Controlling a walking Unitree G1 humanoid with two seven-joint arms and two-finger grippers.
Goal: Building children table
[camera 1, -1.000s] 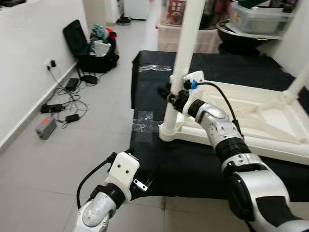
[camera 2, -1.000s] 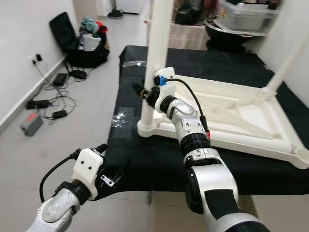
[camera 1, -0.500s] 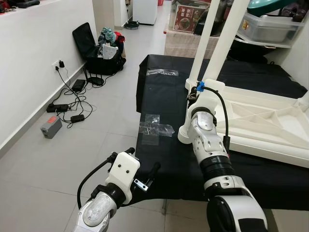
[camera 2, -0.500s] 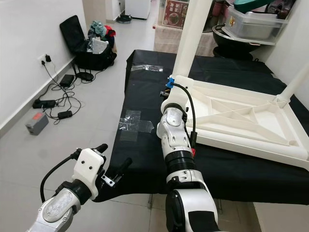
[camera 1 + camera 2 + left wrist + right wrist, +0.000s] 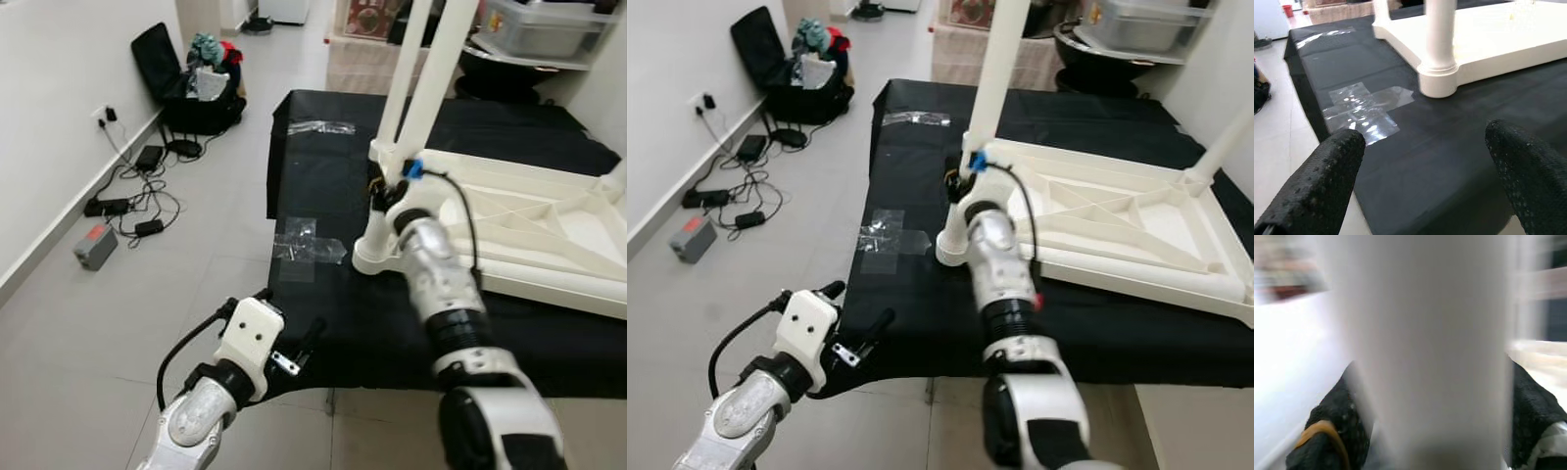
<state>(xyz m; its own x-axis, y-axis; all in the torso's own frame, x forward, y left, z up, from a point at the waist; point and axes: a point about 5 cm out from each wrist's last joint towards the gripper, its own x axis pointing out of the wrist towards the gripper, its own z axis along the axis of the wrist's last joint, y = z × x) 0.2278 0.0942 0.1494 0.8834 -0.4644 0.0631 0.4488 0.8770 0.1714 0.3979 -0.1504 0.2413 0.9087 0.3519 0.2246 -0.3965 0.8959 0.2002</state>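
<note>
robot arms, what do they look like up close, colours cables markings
Both arms are silver metal with black joint rings. The left gripper has a white boxy wrist housing, a looping black cable and black textured fingers. The right gripper carries a black cable with a blue connector and an orange band on one finger.

white table (image 5: 1136,230) | upside down | legs up | on black cloth (image 5: 921,294)

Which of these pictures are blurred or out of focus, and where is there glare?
Right wrist view: strongly blurred, the white table leg too close between the right tool's fingers. Left wrist view: the left tool's fingers soft, the black cloth sharp, glare on the clear tape. Left eye view: slight blur on the right arm.
</note>
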